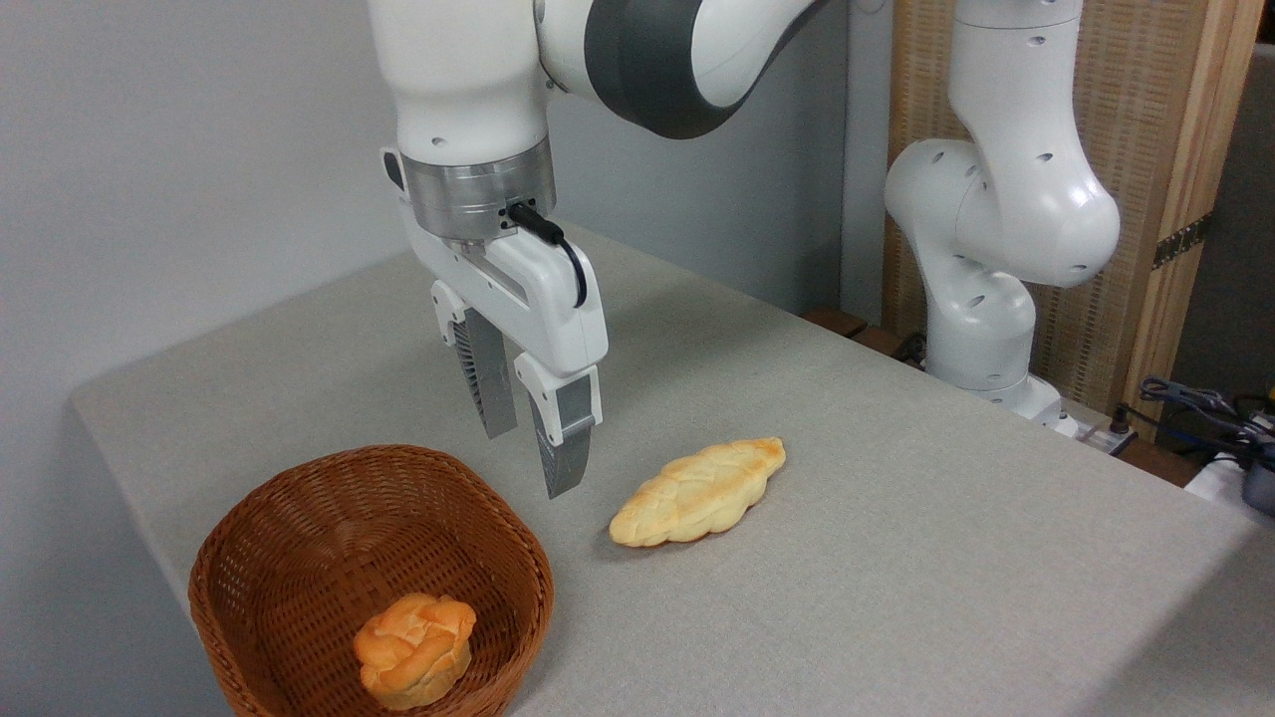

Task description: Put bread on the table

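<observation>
No readable writing. Knotted bun sits in wicker basket, twisted top up. Claw hangs above basket's far rim, fully open, empty. Braided loaf lies diagonal on counter.

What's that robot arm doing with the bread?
The robot's hand is open and empty, hanging above the far rim of the brown basket. A small round orange bun sits inside the basket, and nothing is touching it. A longer, paler braided loaf already lies on the grey table just to the right. The bun has not been lifted out yet, so it looks like the hand may go for it next.
</observation>
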Robot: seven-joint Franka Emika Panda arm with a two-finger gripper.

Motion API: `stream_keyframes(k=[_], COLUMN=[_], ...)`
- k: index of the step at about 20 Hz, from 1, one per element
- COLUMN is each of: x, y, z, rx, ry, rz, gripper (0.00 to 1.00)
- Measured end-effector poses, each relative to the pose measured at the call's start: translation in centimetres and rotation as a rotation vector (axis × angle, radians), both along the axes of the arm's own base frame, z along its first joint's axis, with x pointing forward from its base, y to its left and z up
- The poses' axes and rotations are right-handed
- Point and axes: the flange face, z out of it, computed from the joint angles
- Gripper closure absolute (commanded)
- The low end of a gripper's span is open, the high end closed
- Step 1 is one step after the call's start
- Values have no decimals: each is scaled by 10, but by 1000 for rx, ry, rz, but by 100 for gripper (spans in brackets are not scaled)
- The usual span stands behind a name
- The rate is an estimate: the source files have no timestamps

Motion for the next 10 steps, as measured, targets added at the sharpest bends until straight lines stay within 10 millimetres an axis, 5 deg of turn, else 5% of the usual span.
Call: stream_keyframes(k=[10], x=[0], y=[-16], z=[22], rx=[-10], ry=[-43], rz=[-26], gripper=[0])
